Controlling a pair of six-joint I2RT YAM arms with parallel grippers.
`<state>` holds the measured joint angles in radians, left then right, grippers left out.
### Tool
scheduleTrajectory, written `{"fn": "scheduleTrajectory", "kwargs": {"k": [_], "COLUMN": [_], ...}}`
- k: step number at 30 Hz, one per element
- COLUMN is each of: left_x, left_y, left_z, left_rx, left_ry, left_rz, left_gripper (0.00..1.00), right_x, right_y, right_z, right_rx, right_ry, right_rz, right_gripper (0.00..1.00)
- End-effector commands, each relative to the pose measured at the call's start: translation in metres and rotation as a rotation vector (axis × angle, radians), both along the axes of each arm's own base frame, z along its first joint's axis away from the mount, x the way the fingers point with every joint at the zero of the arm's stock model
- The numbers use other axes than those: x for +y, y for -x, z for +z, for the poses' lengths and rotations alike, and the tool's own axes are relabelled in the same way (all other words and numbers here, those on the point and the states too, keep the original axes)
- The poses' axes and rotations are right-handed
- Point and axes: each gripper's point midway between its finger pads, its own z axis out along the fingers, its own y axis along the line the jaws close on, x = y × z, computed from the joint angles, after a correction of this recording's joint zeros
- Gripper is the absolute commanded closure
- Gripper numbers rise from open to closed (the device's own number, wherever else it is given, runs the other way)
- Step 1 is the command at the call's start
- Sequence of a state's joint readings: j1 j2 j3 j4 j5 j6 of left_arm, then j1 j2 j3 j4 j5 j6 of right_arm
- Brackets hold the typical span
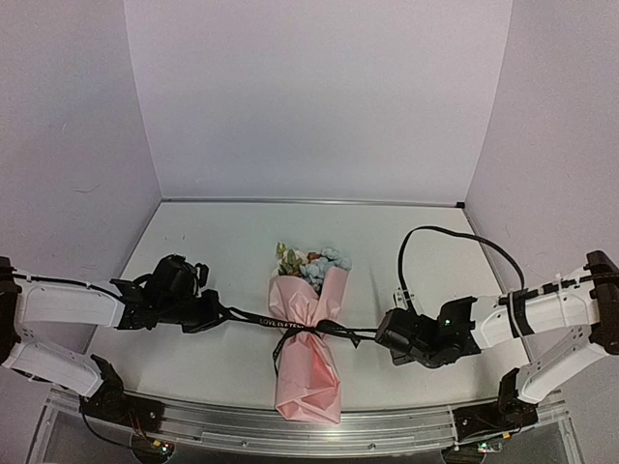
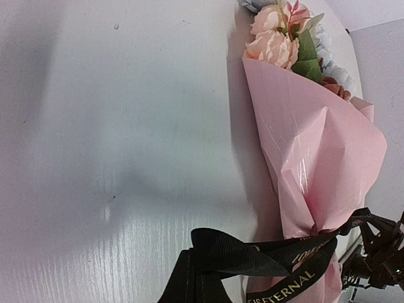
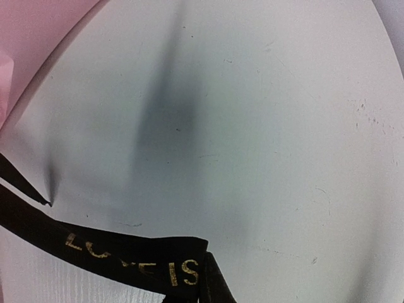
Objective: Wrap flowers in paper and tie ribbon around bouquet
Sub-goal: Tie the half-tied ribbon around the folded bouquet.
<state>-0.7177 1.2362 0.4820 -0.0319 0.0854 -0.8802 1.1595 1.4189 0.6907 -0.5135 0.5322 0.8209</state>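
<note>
Top external view has my left claw (image 1: 220, 314) and my right claw (image 1: 380, 338) each clenched on an end of the ribbon (image 1: 251, 316) (black, gold-lettered), which crosses the bouquet (image 1: 308, 377) lying on the bench (image 1: 213, 242) between them, flower heads (image 1: 311, 261) at its far end.

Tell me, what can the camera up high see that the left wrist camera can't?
Only the top view shows the left fingers and right fingers, each shut on an end of the ribbon, and the whole bouquet lying on the table. Only the left wrist view shows the peach flowers up close. Both show pink paper, flowers and the black ribbon round it.
</note>
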Motion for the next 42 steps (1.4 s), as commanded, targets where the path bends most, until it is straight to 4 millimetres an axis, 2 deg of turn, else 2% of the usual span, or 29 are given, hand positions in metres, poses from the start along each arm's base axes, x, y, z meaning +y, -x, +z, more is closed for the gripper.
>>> {"fn": "scheduleTrajectory", "kwargs": {"k": [1, 11, 22, 32, 42], "left_x": [0.053, 0.073, 0.078, 0.067, 0.047], "left_y": [-0.011, -0.006, -0.002, -0.005, -0.014], "left_z": [-0.024, -0.03, -0.037, -0.028, -0.004], "left_rx": [0.003, 0.019, 0.044, 0.021, -0.056], "left_ry": [-0.169, -0.229, -0.226, -0.167, -0.08], "left_rz": [0.188, 0.265, 0.292, 0.269, 0.193], "left_gripper": [1.0, 1.0, 1.0, 1.0, 1.0], "right_x": [-0.074, -0.094, -0.119, -0.112, -0.083], "right_y": [0.01, 0.014, 0.024, 0.023, 0.021], "right_z": [-0.002, -0.005, -0.019, -0.018, -0.017], "right_rx": [0.011, -0.015, 0.01, 0.026, 0.088], "right_ry": [0.282, 0.301, 0.314, 0.295, 0.24], "right_rz": [-0.074, -0.093, -0.153, -0.125, -0.054], "right_gripper": [1.0, 1.0, 1.0, 1.0, 1.0]}}
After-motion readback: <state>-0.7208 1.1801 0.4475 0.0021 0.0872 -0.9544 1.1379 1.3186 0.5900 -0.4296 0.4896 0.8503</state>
